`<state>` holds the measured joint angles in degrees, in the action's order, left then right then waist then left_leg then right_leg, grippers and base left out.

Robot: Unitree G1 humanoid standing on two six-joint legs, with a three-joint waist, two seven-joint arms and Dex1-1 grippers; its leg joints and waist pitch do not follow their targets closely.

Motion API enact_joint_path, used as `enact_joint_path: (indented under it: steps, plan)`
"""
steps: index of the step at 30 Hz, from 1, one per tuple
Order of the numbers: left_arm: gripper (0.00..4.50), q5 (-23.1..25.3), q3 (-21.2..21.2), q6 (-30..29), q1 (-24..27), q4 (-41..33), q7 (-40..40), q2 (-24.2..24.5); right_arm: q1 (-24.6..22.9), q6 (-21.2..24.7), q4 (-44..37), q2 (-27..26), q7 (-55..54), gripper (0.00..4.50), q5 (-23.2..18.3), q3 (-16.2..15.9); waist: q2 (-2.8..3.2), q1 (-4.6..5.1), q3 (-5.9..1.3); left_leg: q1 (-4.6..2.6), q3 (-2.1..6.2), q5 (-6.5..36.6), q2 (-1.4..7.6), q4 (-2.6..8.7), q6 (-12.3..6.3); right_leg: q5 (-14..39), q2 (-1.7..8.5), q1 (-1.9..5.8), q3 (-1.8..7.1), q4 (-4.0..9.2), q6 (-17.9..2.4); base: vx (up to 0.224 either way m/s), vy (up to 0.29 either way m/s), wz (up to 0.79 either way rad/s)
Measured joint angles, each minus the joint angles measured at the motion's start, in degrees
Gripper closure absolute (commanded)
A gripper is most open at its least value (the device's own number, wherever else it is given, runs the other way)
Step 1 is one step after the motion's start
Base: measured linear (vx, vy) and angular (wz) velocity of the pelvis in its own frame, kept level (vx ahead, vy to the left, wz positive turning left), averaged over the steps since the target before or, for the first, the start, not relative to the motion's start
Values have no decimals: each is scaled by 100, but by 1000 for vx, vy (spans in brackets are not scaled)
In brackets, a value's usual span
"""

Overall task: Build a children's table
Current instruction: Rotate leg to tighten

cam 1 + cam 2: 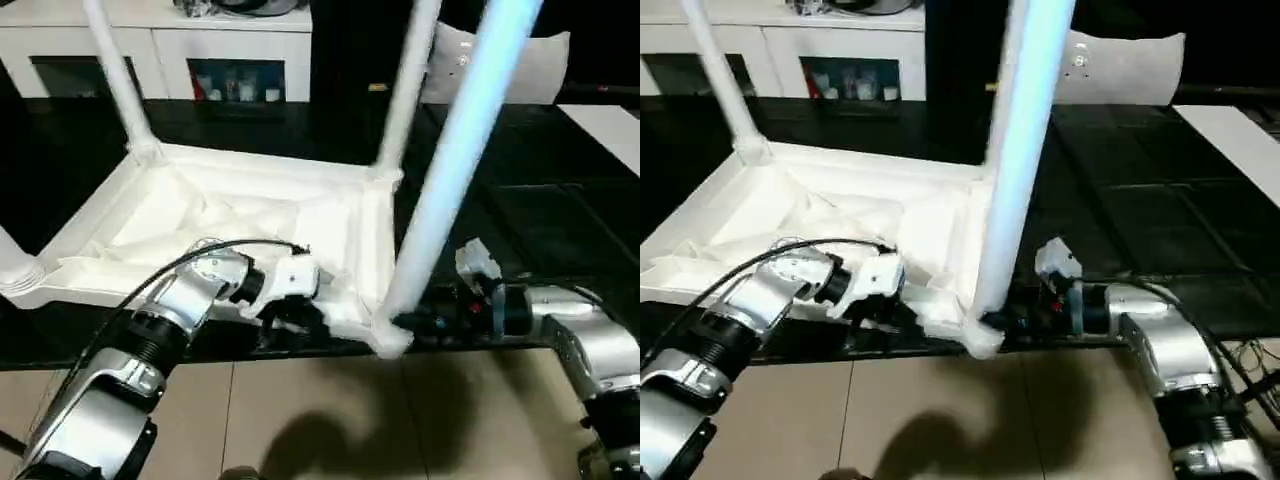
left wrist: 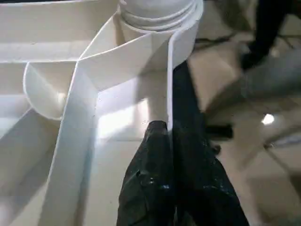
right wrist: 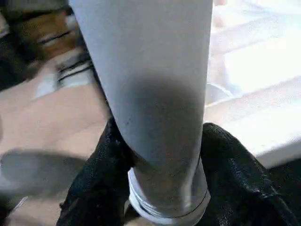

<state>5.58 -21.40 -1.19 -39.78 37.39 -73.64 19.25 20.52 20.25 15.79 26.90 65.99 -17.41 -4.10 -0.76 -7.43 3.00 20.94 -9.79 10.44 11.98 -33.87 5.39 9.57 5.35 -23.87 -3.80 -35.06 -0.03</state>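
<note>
Tabletop (image 1: 230, 215) rim pinched by left gripper (image 2: 167, 136); legs' tops cut off.

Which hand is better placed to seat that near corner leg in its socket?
Probably the right hand: its fingers already clasp the leg just above the near corner socket. The left hand is pinched on the tabletop rim beside it, steadying the top.
</note>
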Motion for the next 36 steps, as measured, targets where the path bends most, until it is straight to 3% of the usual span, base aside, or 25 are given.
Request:
enact_joint_path:
  steps: [5,9,11,14,16,17,19,24,27,31,36]
  plan:
    - [450,91,326,-937,-8,3,1150,-480,470,562,266,-811,-1929,261,371,379,-3,326,1,-9,7,-3,-2,-5,5,-10,-3,-6,6,4,2,0,0,0]
    - [450,133,564,-1378,-91,130,2153,-925,1025,710,783,-1497,-3484,262,570,630,-4,455,2,-5,6,-6,-3,0,12,-16,-17,-14,-5,3,-3,0,0,0]
    - [450,190,611,-1518,-185,228,2597,-1148,1249,459,1123,-1716,-4049,262,705,647,-3,445,2,-2,3,-6,-4,12,13,-23,-16,-15,-8,4,-16,0,0,0]
    - [450,211,657,-1615,-227,240,2891,-1282,1317,57,1358,-1898,-4390,192,844,671,-2,389,1,6,2,-4,-4,33,12,-18,-14,-18,-8,12,-25,0,0,0]
    - [450,211,654,-1621,-239,233,2900,-1313,1316,27,1388,-1956,-4446,190,859,718,-1,361,2,10,2,0,-4,33,3,-10,-12,-19,-8,13,-28,0,0,0]
    - [450,208,643,-1619,-239,219,2893,-1316,1310,26,1383,-1955,-4422,158,856,744,-1,339,2,12,2,2,-4,32,-2,-9,-10,-20,-7,15,-29,0,0,0]
    - [450,206,635,-1608,-238,218,2883,-1315,1277,-16,1361,-1898,-4323,151,849,754,-1,330,2,12,0,4,-3,31,-6,-9,-8,-21,-5,16,-29,0,0,0]
    - [450,209,510,-1311,-194,219,2652,-1164,959,-299,1161,-1549,-3638,114,770,663,11,237,9,10,0,4,-3,30,-3,-12,-7,-20,-6,13,-29,0,0,0]
    - [450,213,410,-1028,-164,243,2411,-988,751,-459,990,-1190,-2969,106,644,574,13,210,11,6,1,3,-2,30,-2,-13,-7,-14,-8,12,-27,0,0,0]
    - [450,215,251,-550,-162,313,1888,-660,547,-552,683,-517,-2033,60,603,381,12,164,10,6,4,3,-1,21,-2,-14,-6,-9,-6,12,-27,0,0,0]
    - [450,218,120,85,-164,413,1139,-193,377,-698,561,142,-956,60,579,274,13,126,10,6,5,3,-1,22,-2,-13,-6,-6,-7,12,-26,0,0,0]
